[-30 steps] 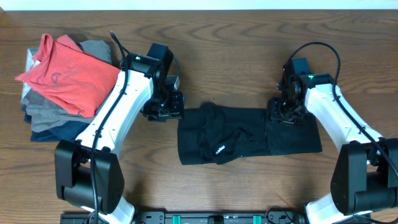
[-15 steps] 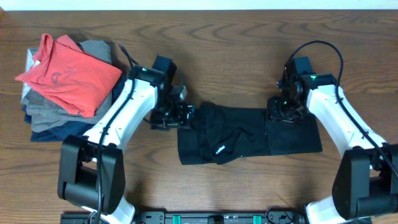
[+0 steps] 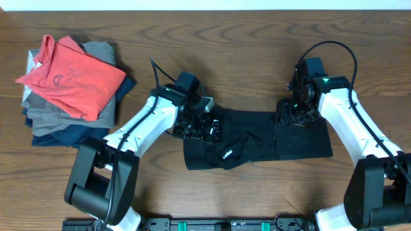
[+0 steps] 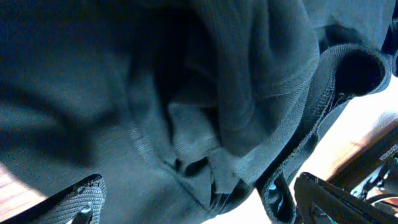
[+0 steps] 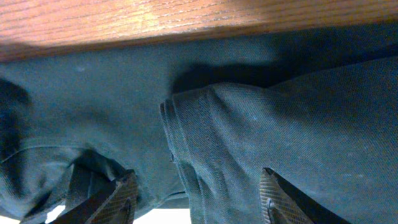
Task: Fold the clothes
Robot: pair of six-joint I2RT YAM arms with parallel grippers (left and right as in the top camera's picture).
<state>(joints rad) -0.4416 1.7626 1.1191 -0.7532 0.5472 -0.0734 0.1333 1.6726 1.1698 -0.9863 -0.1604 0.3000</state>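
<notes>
Black shirt (image 3: 257, 138) lies crumpled on the wooden table (image 3: 244, 45), between your two arms; your left gripper (image 3: 207, 127) hangs wide open over its bunched left end, folds heaped between the fingers; your right gripper (image 3: 293, 115) hovers above the right half, jaws partly apart over a ridge of cloth, not gripping; coral-red shirt (image 3: 74, 77) tops the grey and navy pile (image 3: 61, 125), well apart at far left.

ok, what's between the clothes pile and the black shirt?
In the overhead view, only bare table and the left arm stretched across it.
</notes>
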